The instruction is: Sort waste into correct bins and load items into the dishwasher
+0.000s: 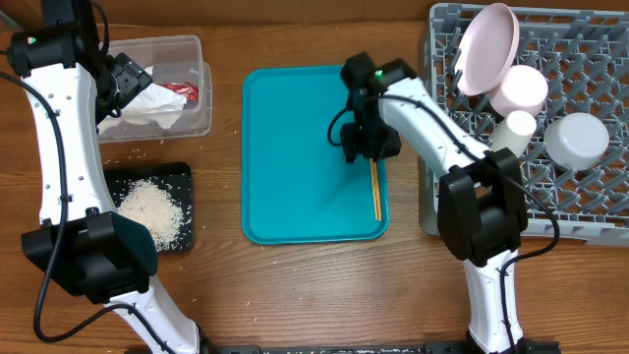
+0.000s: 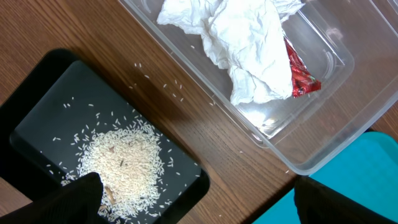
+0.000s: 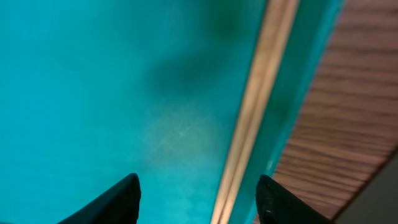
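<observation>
So the sorting looks basically done: the crumpled napkin (image 2: pixel 249 43) and red wrapper (image 2: pixel 301 78) sit in the clear tub (image 1: pixel 201 98) at upper left, and the rice (image 1: pixel 149 206) is piled in the black tray (image 1: pixel 182 177) just below it. The plate (image 1: pixel 486 44), cups (image 1: pixel 518 90) and bowl (image 1: pixel 577 140) are in the grey rack (image 1: pixel 590 197) on the right. What's left is the chopsticks (image 1: pixel 374 190), lying together along the right inner edge of the teal tray (image 1: pixel 295 147) mid-frame, probably because that rim stops them rolling. The right arm reaches in from the rack side, wrist bent straight down. The right gripper (image 3: pixel 200 190) hangs low over their upper end, fingers spread with the sticks between them, pinching nothing. The left gripper (image 2: pixel 196 199) hovers above the tub, wide open and empty.
</observation>
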### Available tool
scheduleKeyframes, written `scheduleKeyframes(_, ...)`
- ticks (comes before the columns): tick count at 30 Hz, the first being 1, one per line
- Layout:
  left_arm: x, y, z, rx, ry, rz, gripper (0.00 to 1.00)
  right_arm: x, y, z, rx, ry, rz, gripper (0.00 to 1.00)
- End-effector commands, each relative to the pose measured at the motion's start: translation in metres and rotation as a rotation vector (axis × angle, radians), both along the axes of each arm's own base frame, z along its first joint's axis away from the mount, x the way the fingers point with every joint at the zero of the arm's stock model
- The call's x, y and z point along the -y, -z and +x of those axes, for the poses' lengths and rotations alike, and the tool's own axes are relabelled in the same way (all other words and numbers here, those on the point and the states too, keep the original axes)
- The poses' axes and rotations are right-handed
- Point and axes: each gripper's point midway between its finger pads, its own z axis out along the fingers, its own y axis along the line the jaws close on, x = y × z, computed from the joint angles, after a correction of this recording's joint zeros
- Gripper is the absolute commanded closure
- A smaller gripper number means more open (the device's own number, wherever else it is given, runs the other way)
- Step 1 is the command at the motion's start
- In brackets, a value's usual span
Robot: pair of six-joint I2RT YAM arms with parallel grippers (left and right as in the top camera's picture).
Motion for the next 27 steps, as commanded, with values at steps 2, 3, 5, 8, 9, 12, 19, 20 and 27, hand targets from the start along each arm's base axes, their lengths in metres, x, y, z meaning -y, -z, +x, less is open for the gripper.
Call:
scheduleKeyframes(2, 0.002, -0.017, 0.0, 0.044, 0.002, 0.006, 0.0, 0.005, -0.002, -0.001, 0.027, -0.006, -0.021, 0.39)
scheduleKeyframes(3, 0.002, -0.017, 0.0, 0.044, 0.002, 0.006, 0.0, 0.006, -0.001, -0.002, 0.024, -0.006, -0.023, 0.39)
scheduleKeyframes(5, 0.002, -0.017, 0.0, 0.044, 0.002, 0.006, 0.0, 0.006, 0.002, -0.002, 0.024, -0.005, -0.022, 0.4)
scheduleKeyframes(8, 0.002, -0.017, 0.0, 0.044, 0.002, 0.006, 0.0, 0.004, 0.003, 0.0, 0.032, -0.003, -0.014, 0.45)
scheduleKeyframes(9, 0.002, -0.017, 0.0, 0.044, 0.002, 0.006, 0.0, 0.003, 0.004, 0.001, 0.033, -0.003, -0.009, 0.45)
scheduleKeyframes(12, 0.002, -0.017, 0.0, 0.044, 0.002, 0.006, 0.0, 0.0, 0.006, 0.003, 0.038, 0.005, 0.001, 0.49)
scheduleKeyframes(19, 0.002, -0.017, 0.0, 0.044, 0.002, 0.006, 0.0, 0.0, 0.011, 0.004, 0.044, 0.028, 0.003, 0.59)
scheduleKeyframes(20, 0.002, -0.017, 0.0, 0.044, 0.002, 0.006, 0.0, 0.0, 0.014, 0.004, 0.043, 0.029, 0.003, 0.59)
scheduleKeyframes(27, 0.002, -0.017, 0.0, 0.044, 0.002, 0.006, 0.0, 0.006, 0.028, 0.003, 0.054, 0.048, -0.022, 0.59)
